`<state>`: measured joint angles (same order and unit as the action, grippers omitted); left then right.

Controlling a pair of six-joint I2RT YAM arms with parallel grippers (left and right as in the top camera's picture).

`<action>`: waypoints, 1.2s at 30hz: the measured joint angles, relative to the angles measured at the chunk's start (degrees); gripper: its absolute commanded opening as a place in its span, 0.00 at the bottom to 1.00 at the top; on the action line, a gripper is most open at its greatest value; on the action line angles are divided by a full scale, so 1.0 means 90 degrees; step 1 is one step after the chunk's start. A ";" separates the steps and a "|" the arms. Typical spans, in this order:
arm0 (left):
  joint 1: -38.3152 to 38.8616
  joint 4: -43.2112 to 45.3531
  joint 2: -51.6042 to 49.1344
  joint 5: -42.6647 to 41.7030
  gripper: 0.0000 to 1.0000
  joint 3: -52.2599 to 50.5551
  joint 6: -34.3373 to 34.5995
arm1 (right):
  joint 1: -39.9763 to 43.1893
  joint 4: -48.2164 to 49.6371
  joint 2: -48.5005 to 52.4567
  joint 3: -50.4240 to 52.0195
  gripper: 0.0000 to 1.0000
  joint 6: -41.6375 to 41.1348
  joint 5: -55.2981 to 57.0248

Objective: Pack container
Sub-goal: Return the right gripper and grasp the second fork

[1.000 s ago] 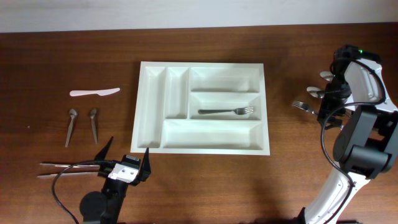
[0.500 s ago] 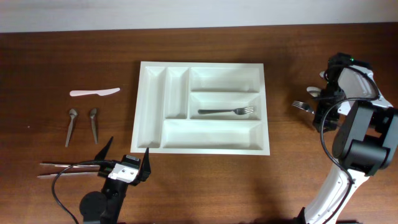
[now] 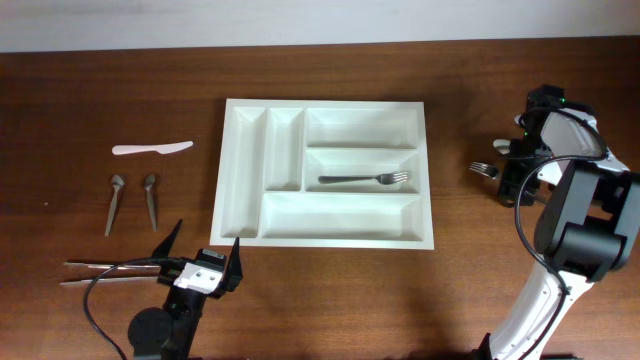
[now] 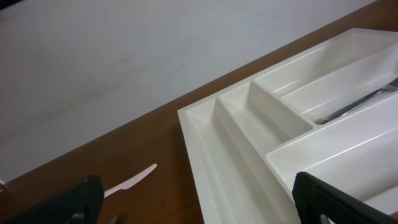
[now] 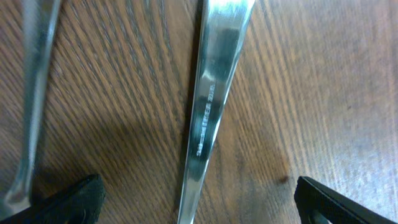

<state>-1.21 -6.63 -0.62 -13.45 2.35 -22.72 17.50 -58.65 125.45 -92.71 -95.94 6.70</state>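
Right wrist view: the right gripper [image 5: 198, 206] has dropped close over a fork [image 5: 208, 106] on the tabletop [image 5: 323, 74], fingers spread either side of its handle; a pickup looks next. A second ago that arm stood higher and further back; the tray [image 3: 240, 170] sits mid-tabletop with one packed fork [image 3: 365, 179] in its middle wide compartment; the left gripper [image 3: 202, 245] waits, spread.

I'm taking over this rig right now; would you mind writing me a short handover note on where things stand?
Left gripper: open, empty, by the container's near-left corner.
Right gripper: open, low over the table, fingers either side of a metal handle, not gripping.
Done: one fork lies in the middle wide compartment.
Left to pack: the fork by the right arm, white plastic knife, four spoons, two long metal pieces on the left.
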 measured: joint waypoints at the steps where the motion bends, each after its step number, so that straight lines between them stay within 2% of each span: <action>1: 0.0000 0.0000 0.0000 0.0000 0.99 0.0000 0.0000 | 0.0000 0.0007 0.0019 0.0000 0.99 -0.0005 -0.0044; 6: 0.0000 0.0000 0.0000 0.0000 0.99 0.0000 0.0000 | 0.0000 0.0027 0.0022 0.0000 0.98 -0.0005 -0.0168; 8: 0.0000 0.0000 0.0000 0.0000 0.99 0.0000 0.0000 | 0.0000 0.0051 0.0022 0.0017 0.89 -0.0012 -0.0182; 10: 0.0000 0.0000 0.0000 0.0000 0.99 0.0000 0.0000 | 0.0000 0.0097 0.0022 0.0036 0.69 -0.0015 -0.0194; 11: 0.0000 0.0000 0.0000 -0.0002 0.99 0.0000 0.0000 | 0.0000 0.0126 0.0022 0.0041 0.54 -0.0010 -0.0211; 13: 0.0000 0.0000 0.0000 0.0000 0.99 0.0000 0.0000 | 0.0000 0.0119 0.0019 0.0053 0.31 0.0000 -0.0214; 15: 0.0000 0.0000 0.0000 0.0000 0.99 0.0000 0.0000 | 0.0000 0.0100 0.0019 0.0056 0.13 -0.0010 -0.0233; 16: 0.0000 0.0000 0.0000 0.0000 0.99 0.0000 0.0000 | 0.0000 0.0066 0.0019 0.0061 0.09 -0.0010 -0.0255; 20: 0.0000 0.0000 0.0000 0.0000 0.99 0.0000 0.0000 | 0.0000 -0.0017 0.0019 0.0073 0.04 0.0029 -0.0260; 29: 0.0000 0.0000 0.0000 0.0000 0.99 0.0000 0.0000 | -0.0034 -0.1105 0.0046 -0.0063 0.04 0.0136 -0.0347; 36: 0.0000 0.0000 0.0000 0.0000 0.99 0.0000 0.0000 | -0.0636 -0.1547 -0.0032 -0.1268 0.04 0.0435 -0.0355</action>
<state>-1.21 -6.63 -0.62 -13.45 2.35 -22.72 11.77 -72.58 125.16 -104.12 -92.03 3.51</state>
